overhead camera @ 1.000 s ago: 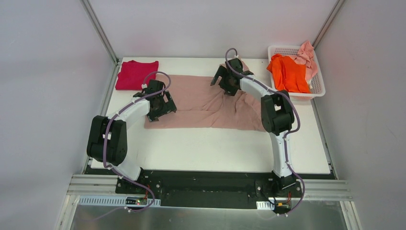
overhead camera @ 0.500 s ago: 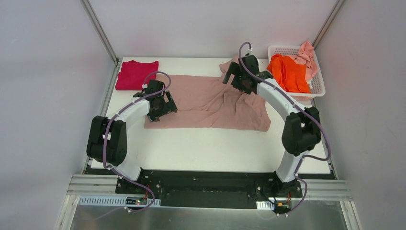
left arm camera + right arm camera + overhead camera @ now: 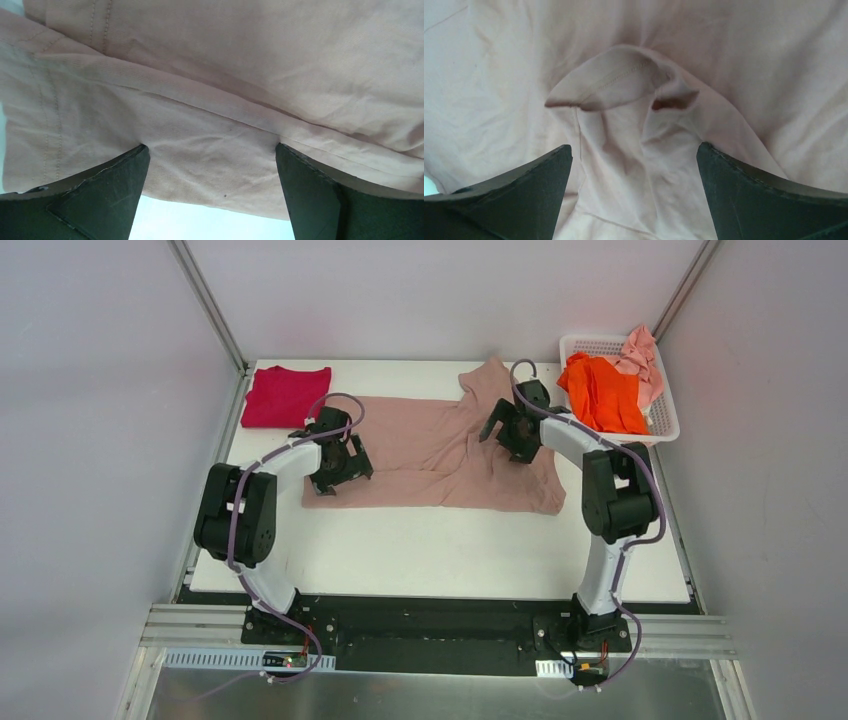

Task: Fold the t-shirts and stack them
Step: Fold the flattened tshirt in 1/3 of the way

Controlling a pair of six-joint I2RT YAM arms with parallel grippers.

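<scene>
Dusty-pink beige t-shirt [image 3: 420, 455] is shown from above, spread mid-table and rumpled at its right end. The crimson t-shirt [image 3: 285, 395] lies far left; the orange t-shirt [image 3: 600, 395] and pale pink t-shirt [image 3: 640, 355] are heaped in the basket [image 3: 668, 425]. Flattening before the first fold is judged to be in hand.

Left wrist: the left gripper [image 3: 210, 147] is spread wide over the near hem, nothing held.

Right wrist: the right gripper [image 3: 634, 146] is equally wide over a raised sleeve fold [image 3: 616, 80]. A pinch there and an outward pull are judged to be called for.

Over the last second the right gripper has been drawn nearer and rightward, and a sleeve has been left laid out at the far edge.
</scene>
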